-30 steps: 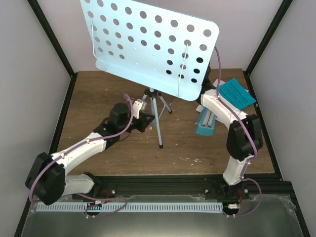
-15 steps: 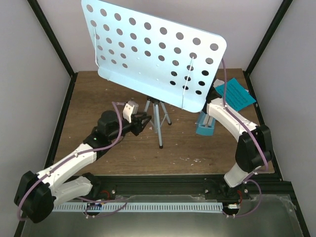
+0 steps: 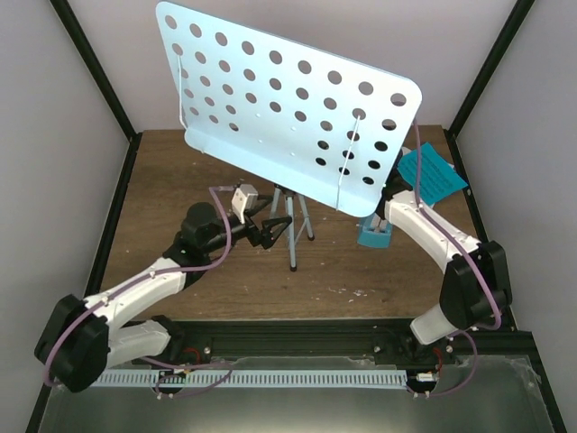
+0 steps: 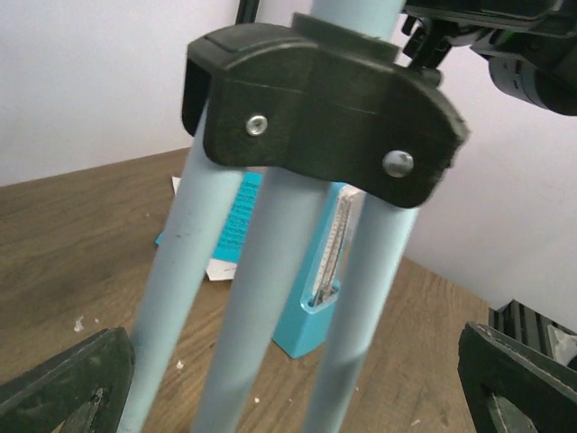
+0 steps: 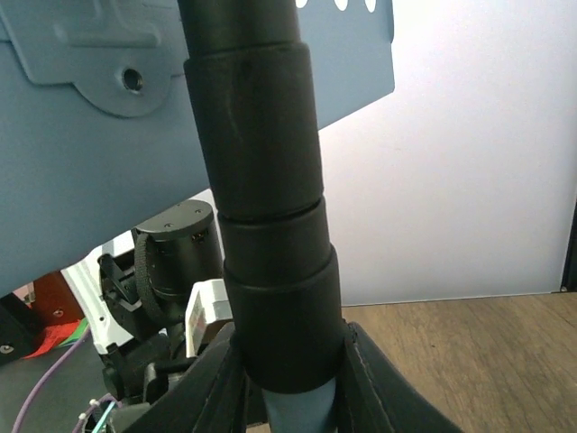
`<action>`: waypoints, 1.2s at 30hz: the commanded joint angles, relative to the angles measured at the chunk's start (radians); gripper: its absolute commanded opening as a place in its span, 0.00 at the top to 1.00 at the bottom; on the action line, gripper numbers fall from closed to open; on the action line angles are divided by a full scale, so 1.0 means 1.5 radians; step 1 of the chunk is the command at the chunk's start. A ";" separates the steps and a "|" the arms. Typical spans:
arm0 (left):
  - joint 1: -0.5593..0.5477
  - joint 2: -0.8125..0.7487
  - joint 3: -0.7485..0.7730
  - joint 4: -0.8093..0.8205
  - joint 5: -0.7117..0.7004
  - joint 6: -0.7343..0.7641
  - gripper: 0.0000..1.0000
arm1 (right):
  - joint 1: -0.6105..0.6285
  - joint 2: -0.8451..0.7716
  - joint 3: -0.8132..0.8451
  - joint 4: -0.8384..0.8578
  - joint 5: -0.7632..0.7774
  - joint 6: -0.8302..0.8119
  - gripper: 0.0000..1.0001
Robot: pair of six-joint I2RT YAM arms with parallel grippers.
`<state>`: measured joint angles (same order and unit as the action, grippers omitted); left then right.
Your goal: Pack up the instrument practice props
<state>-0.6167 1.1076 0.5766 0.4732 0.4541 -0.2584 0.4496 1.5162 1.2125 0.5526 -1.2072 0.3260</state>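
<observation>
Folding the pale blue perforated metal music stand (image 3: 297, 101): right gripper (image 5: 288, 397) pinches its post; left gripper (image 4: 288, 383), spread wide, should next clasp its legs (image 4: 261, 298).

White arm shells (image 3: 144, 281), chunky black joints (image 3: 473, 289), looping purple cables (image 3: 418, 171)

The music stand (image 3: 288, 108) stands on the table (image 3: 180, 171), metronome (image 3: 371, 237) to its right, music sheets (image 3: 437, 176) behind the metronome.
</observation>
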 commanded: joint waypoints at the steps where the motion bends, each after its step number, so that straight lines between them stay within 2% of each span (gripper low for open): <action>1: -0.003 0.068 0.030 0.133 0.038 0.004 0.00 | 0.012 -0.017 -0.009 -0.002 -0.003 0.037 0.99; 4: -0.024 0.120 0.039 0.212 0.039 0.020 0.00 | 0.013 -0.020 -0.012 0.002 0.001 0.039 0.99; 9: -0.078 0.182 0.074 0.208 -0.022 0.071 0.00 | 0.013 -0.027 -0.018 0.006 0.008 0.042 0.99; 14: -0.091 0.206 0.078 0.217 -0.069 0.077 0.03 | 0.013 -0.038 -0.031 0.010 0.018 0.044 0.99; 17: -0.099 0.220 0.079 0.230 -0.087 0.077 0.13 | 0.014 -0.047 -0.045 0.027 0.030 0.053 0.99; 23: -0.108 0.228 0.076 0.242 -0.119 0.064 0.47 | 0.014 -0.070 -0.070 0.044 0.048 0.060 0.99; 25: -0.110 0.226 0.072 0.245 -0.121 0.056 0.53 | 0.014 -0.078 -0.076 0.043 0.053 0.059 0.99; 33: -0.127 0.236 0.063 0.251 -0.144 0.054 0.52 | 0.015 -0.108 -0.108 0.059 0.076 0.062 0.99; 36: -0.128 0.245 0.070 0.250 -0.144 0.052 0.45 | 0.014 -0.113 -0.122 0.077 0.082 0.073 0.99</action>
<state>-0.8017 1.4525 0.6762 0.8223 0.2527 -0.1371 0.4580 1.3884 1.0451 0.6220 -1.0977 0.3836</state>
